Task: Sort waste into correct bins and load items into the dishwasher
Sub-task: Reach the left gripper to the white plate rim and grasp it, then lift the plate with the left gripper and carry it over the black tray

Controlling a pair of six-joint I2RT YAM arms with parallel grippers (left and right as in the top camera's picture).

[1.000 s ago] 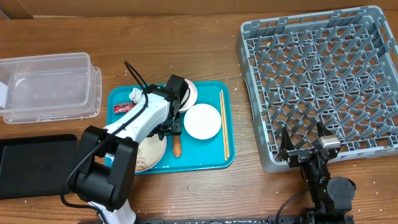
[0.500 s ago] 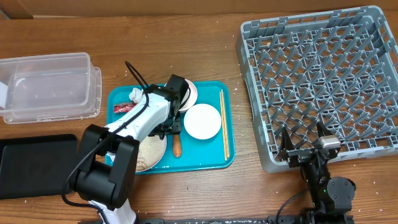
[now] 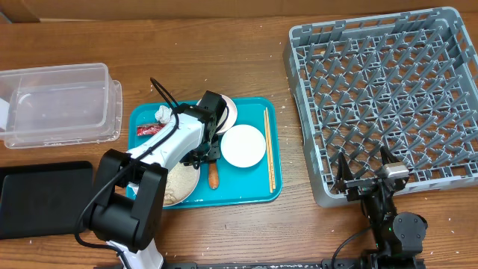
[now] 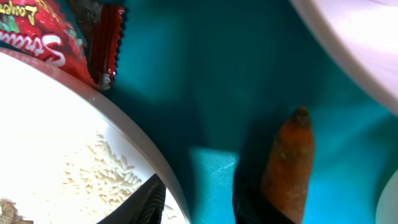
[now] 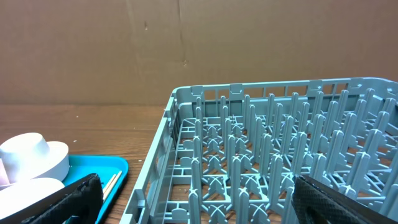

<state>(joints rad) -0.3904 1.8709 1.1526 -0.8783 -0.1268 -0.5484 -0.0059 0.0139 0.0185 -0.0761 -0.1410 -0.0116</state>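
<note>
Centrally, the teal tray (image 3: 252,187), a smooth plastic rectangle with rounded corners, lies on the wood-grain surface (image 3: 224,67). The left end effector (image 3: 210,152) points down over the tray's middle. Its dark fingertips (image 4: 149,205) stand a narrow gap apart and clamp nothing. One is at the rim of the big plate (image 3: 183,190). The other is close beside the carrot (image 4: 286,168), which lies outside the gap.

The carrot is stubby, rough-skinned and brown at its tip. It rests on the tray's floor between the big plate and the small plate (image 3: 243,146). Loose whitish grains of rice (image 4: 106,171) are scattered over the glossy big plate in the tray's near left corner.

A crinkled red foil wrapper (image 3: 149,130) with a saw-toothed end and a crumpled white napkin (image 3: 163,113) sit at the tray's far left. A round white bowl (image 3: 230,112) stands at its far edge, partly under the arm. Thin pale-wood chopsticks (image 3: 269,149) lie straight along its right side.

Left of the tray are the clear, box-shaped tub (image 3: 60,104) and, nearer, the flat black tray (image 3: 45,198). Just to the tray's right stands the grey rack (image 3: 388,97), a square lattice with rows of upright pegs. The right end effector (image 3: 364,173) hangs at the rack's near edge, spread wide and empty.
</note>
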